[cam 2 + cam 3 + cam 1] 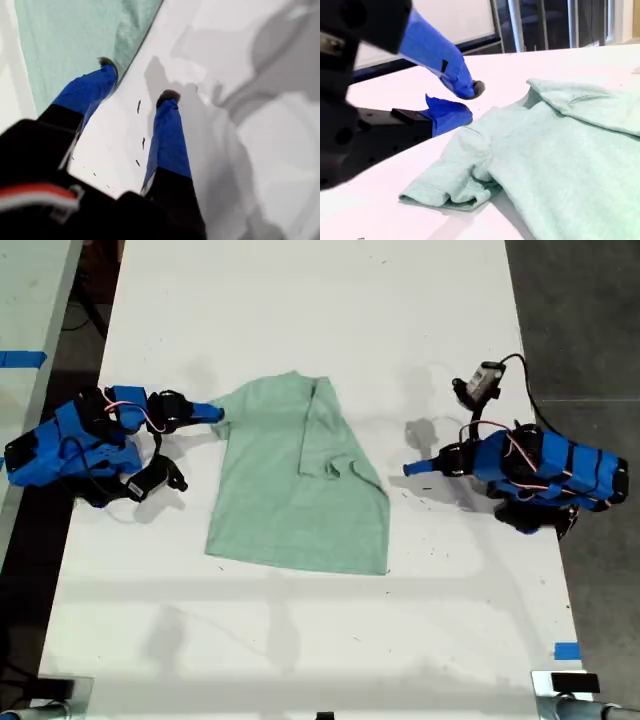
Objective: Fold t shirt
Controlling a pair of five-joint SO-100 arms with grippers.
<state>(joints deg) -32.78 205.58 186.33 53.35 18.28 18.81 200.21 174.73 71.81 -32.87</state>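
Observation:
The pale mint-green t shirt point(270, 490) lies flat in the middle of the white table point(300, 300), its side toward the exterior view's right folded over onto the body. My first gripper point(408, 469) is on the arm at the exterior view's right. It stands open point(137, 80), one fingertip point(106, 62) at the shirt's edge point(75, 40) and the other on bare table. My second gripper point(212, 413) is on the arm at the exterior view's left. It is open point(467, 102) and empty, just beside the shirt's sleeve point(455, 175).
A strip of blue tape point(566, 650) marks the table near the exterior view's lower right. A second table with blue tape point(20, 358) stands at that view's left, across a dark gap. Dark floor point(590, 320) borders the right edge.

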